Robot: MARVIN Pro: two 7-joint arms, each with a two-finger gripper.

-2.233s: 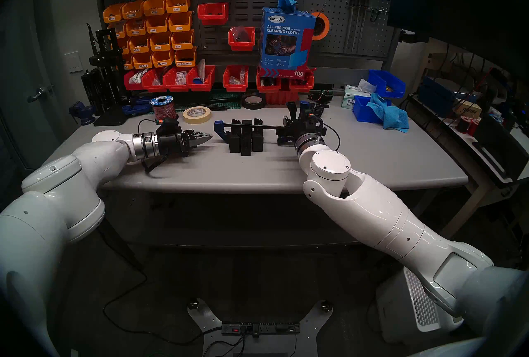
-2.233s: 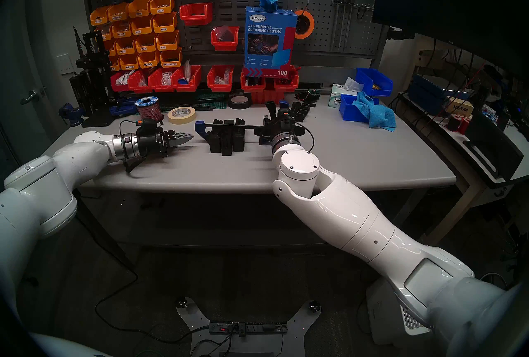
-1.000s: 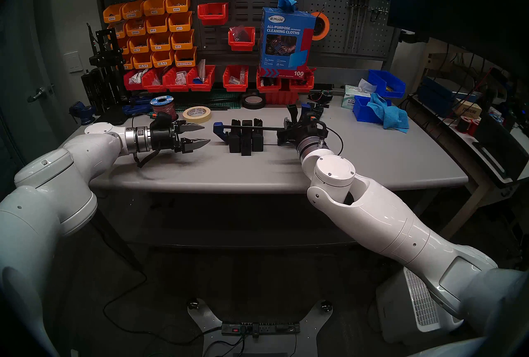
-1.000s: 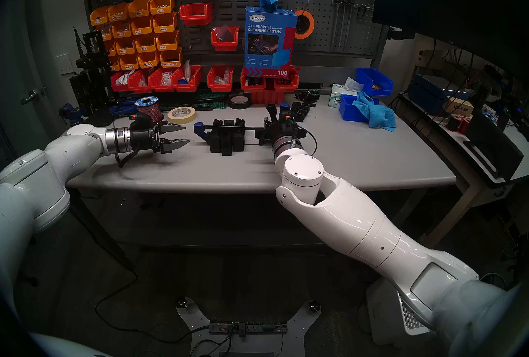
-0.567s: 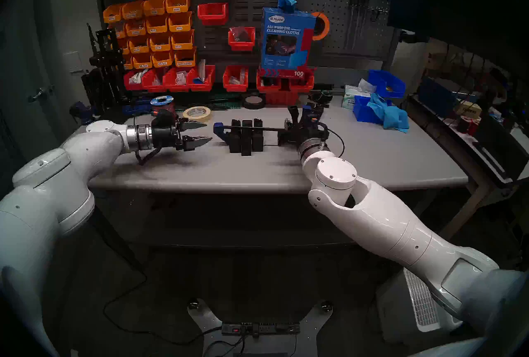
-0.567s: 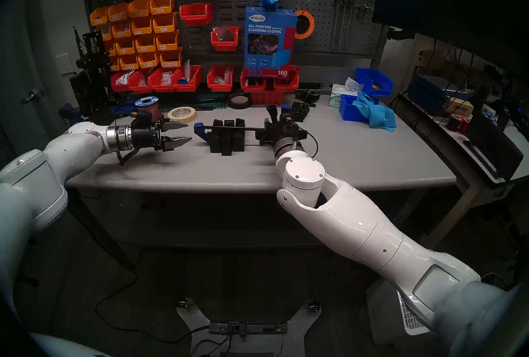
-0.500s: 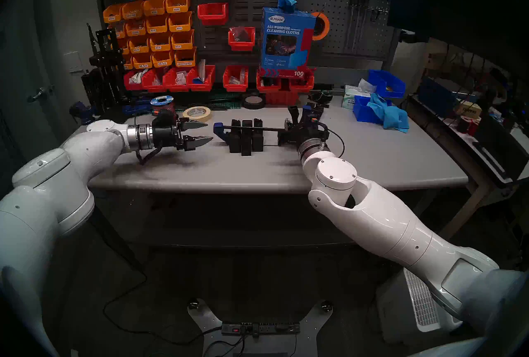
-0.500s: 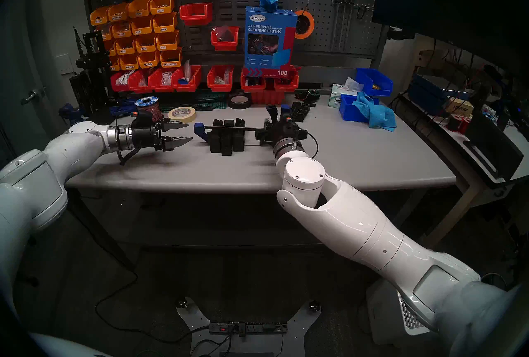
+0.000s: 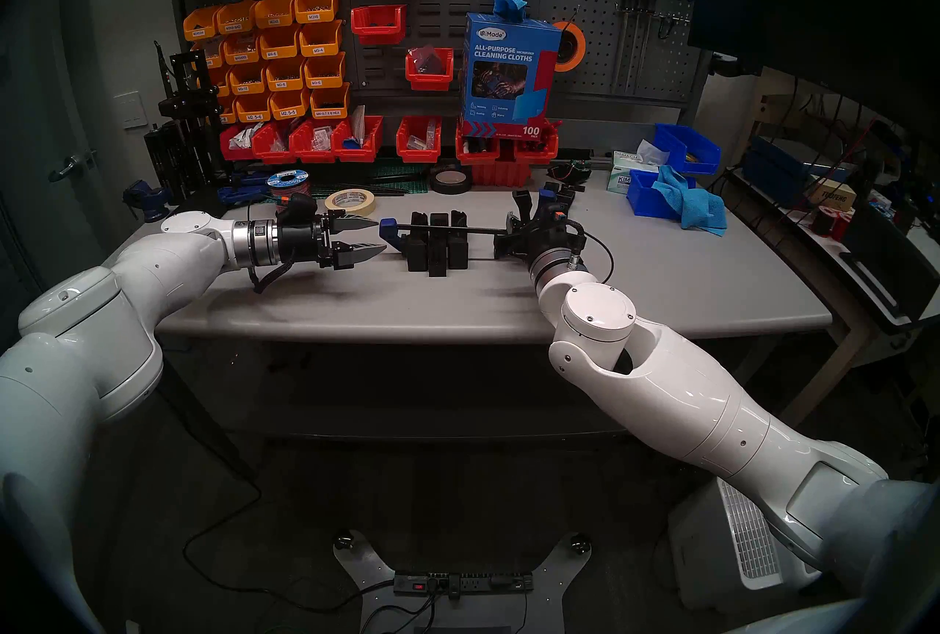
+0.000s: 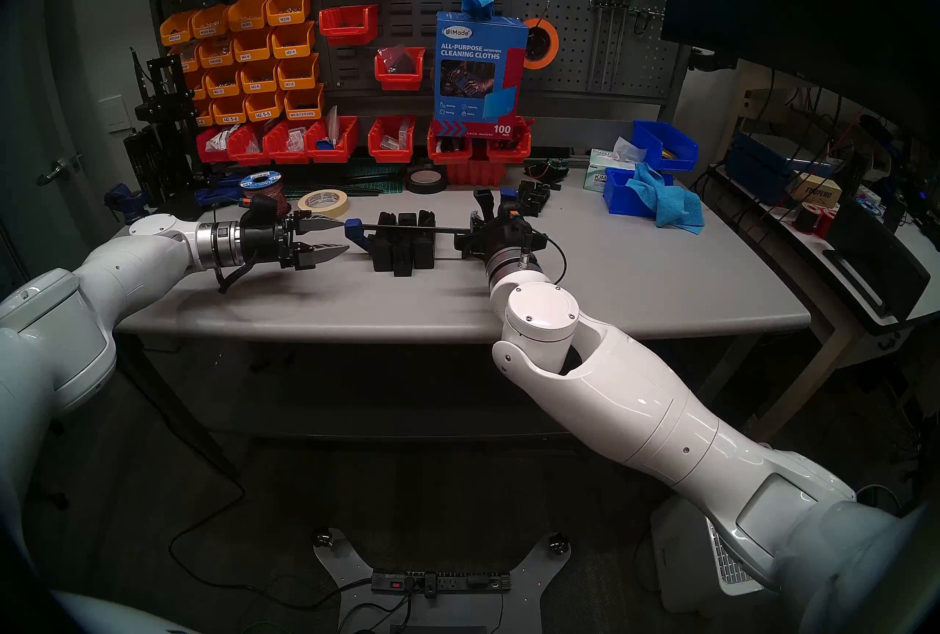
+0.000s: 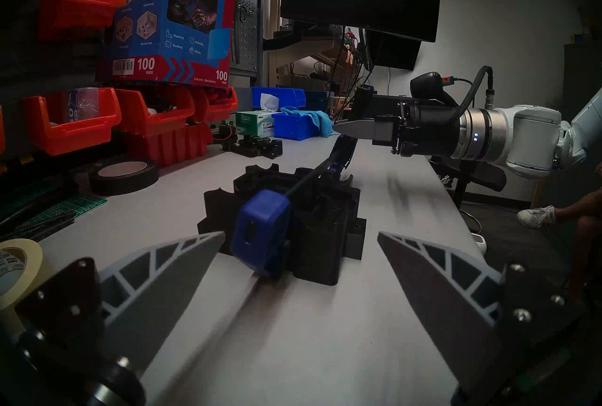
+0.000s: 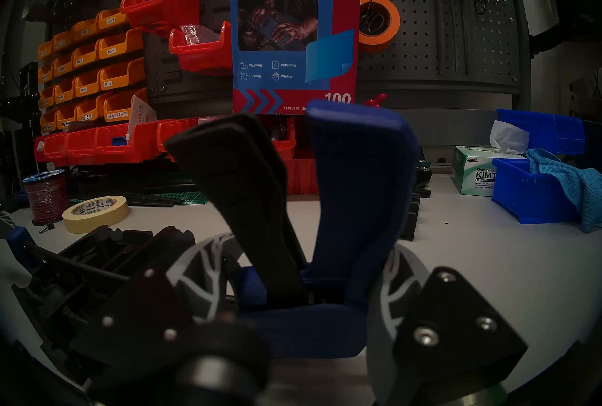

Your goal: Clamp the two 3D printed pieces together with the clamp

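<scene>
The clamp (image 9: 447, 229) is lying across the grey bench (image 9: 661, 272), its black bar running over the notched tops of the 3D printed pieces (image 9: 436, 243); the blue fixed end is sitting against the pieces' 9 o'clock side, in the head view.

The right gripper (image 12: 299, 281) is holding the clamp at the root of its trigger handle, at 3 o'clock of the pieces; the handle's black and blue levers are standing up between its fingers (image 12: 202, 268).

The left gripper (image 9: 367, 237) is standing with fingers wide apart and holding nothing, pointing level at the blue end from 9 o'clock, just beside it.

Judged step: bracing the fixed end before tightening; the next move is calling for the left fingers to straddle the blue end squarely, without nudging the pieces out from under the bar.
</scene>
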